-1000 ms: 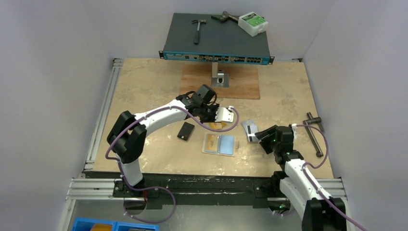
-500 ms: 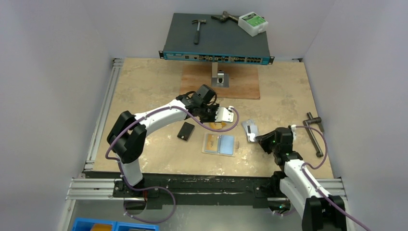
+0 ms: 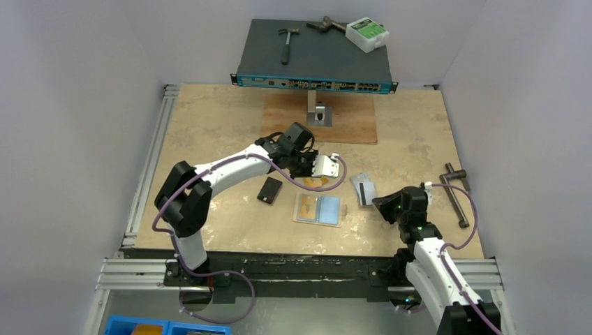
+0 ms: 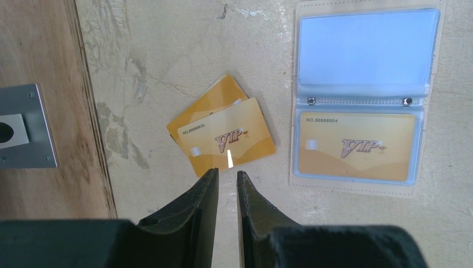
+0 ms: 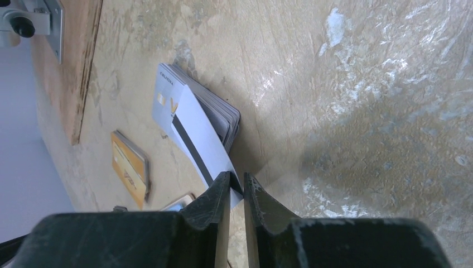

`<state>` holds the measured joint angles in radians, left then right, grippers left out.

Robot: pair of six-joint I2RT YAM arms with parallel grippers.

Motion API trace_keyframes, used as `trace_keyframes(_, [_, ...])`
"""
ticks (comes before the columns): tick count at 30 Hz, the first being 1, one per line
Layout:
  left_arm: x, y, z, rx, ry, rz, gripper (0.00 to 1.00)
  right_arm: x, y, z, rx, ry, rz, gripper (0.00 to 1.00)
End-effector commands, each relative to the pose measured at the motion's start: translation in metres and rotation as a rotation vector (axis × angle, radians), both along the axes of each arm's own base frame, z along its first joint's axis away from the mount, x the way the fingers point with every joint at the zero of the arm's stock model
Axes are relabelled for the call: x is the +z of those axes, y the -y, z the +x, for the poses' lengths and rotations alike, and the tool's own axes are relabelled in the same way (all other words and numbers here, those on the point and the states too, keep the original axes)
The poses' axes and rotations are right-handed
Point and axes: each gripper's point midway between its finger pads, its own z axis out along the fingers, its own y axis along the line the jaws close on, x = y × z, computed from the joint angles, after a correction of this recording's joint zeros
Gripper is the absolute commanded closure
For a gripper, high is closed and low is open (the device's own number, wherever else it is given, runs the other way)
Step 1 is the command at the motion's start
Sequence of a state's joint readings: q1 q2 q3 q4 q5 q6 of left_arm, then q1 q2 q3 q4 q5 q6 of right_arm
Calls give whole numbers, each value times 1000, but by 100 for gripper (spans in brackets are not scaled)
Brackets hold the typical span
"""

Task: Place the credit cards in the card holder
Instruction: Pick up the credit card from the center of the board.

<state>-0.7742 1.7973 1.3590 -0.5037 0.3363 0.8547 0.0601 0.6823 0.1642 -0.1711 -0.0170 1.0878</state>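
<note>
right fingers (image 5: 222, 188) closing on silver-grey card (image 5: 192, 139), left fingers (image 4: 208, 185) narrow above orange cards (image 4: 228, 137)

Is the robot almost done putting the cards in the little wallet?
Not yet. One orange card already sits in a pocket of the open card holder. The right gripper is closing on a silver-grey card at the silver stack. Left to go: that stack, the two loose orange cards by the left gripper, and the black card.
</note>
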Motion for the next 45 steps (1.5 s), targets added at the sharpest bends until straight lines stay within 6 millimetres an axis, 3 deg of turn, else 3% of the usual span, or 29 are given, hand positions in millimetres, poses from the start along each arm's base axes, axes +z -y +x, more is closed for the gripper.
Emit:
trace_keyframes(1, [29, 2, 2, 12, 31, -52, 82, 25, 1, 9, 8, 56, -18, 89])
trace_keyframes(15, [57, 5, -9, 72, -79, -116, 81, 83, -14, 43, 164, 259, -69, 100])
trace_keyframes(22, [70, 3, -17, 99, -119, -145, 81, 101, -23, 54, 242, 314, -87, 100])
trace_keyframes(25, [79, 1, -17, 126, -137, -170, 81, 119, -32, 59, 323, 372, -111, 100])
trace_keyframes(29, [102, -7, -22, 156, -226, -218, 81, 135, -59, 58, 531, 432, -102, 100])
trace_keyframes(36, [133, -35, -47, 200, -482, -304, 76, 140, -120, 35, 887, 473, -59, 100])
trace_keyframes(40, [130, -47, -68, 164, -534, -277, 76, 158, -153, 22, 1033, 514, -75, 100])
trace_keyframes(45, [129, -64, -89, 16, -447, -248, 75, 180, -184, -1, 1240, 539, -88, 100])
